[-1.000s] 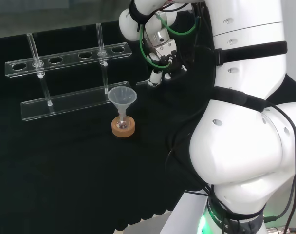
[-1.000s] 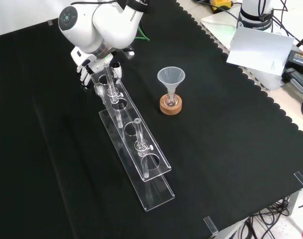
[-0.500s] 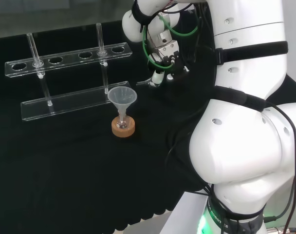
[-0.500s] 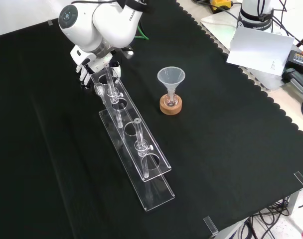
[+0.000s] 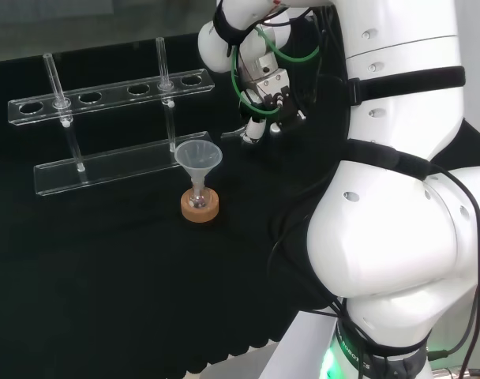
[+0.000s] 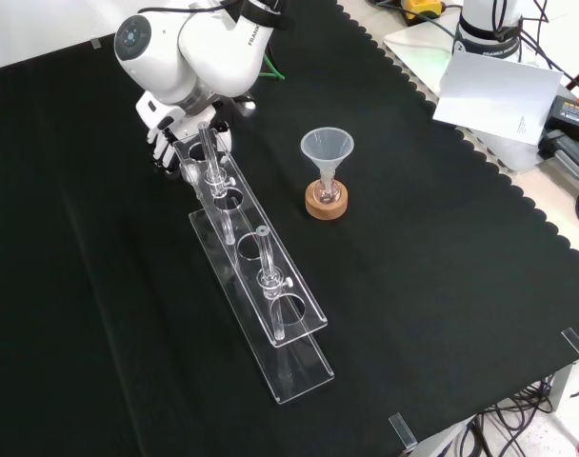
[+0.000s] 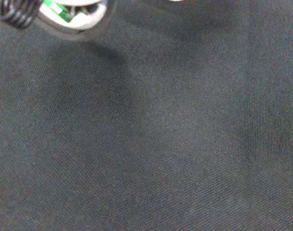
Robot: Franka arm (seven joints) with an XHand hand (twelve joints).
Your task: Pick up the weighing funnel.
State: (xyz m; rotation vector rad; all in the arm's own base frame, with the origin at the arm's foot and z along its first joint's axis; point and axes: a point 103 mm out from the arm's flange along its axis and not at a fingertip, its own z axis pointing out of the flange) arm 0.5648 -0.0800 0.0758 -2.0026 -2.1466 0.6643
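The weighing funnel point(image 6: 188, 173), a small clear piece, lies on the black cloth beside the far end of the tube rack. In the head view the weighing funnel point(image 5: 230, 135) shows faintly. The hand point(image 6: 163, 141) hangs low over the cloth right beside it, with its fingers relaxed and pointing down. In the head view the hand point(image 5: 260, 117) sits below the wrist with its green cables, just right of the clear piece. Whether they touch I cannot tell. A blurred bit of the hand point(image 7: 72, 12) shows over bare cloth point(image 7: 161, 134) in the wrist view.
A clear tube rack point(image 6: 261, 286) with two test tubes runs from the hand toward the front view's bottom. The big funnel point(image 6: 327, 150) stands in a small flask on a cork ring point(image 6: 326, 204), to the rack's right. Grey boxes and cables lie beyond the cloth's right edge.
The hand and wrist have shifted and turned slightly by the rack's end. The rack, the big funnel and the small clear piece have stayed in place.
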